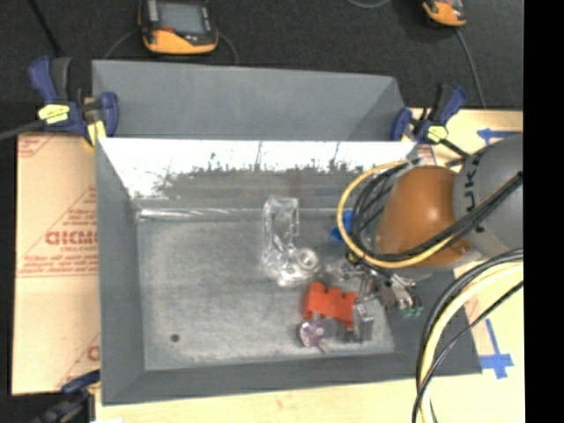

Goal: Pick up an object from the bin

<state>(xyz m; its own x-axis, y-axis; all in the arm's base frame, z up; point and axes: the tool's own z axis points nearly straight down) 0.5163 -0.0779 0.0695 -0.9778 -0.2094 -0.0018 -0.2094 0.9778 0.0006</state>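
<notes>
Lower right in the bin [220,307], my gripper [363,317] sits beside a red-orange block [329,301]. Open or closed, I cannot tell.

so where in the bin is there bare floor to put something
Left half of the bin floor is bare, from left wall to the clear plastic piece. Crowded at lower right: orange block, small purple thing and the gripper.

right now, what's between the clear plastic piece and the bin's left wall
Nothing: in the camera view, only bare bin floor lies between the clear plastic piece and the left wall.
</notes>
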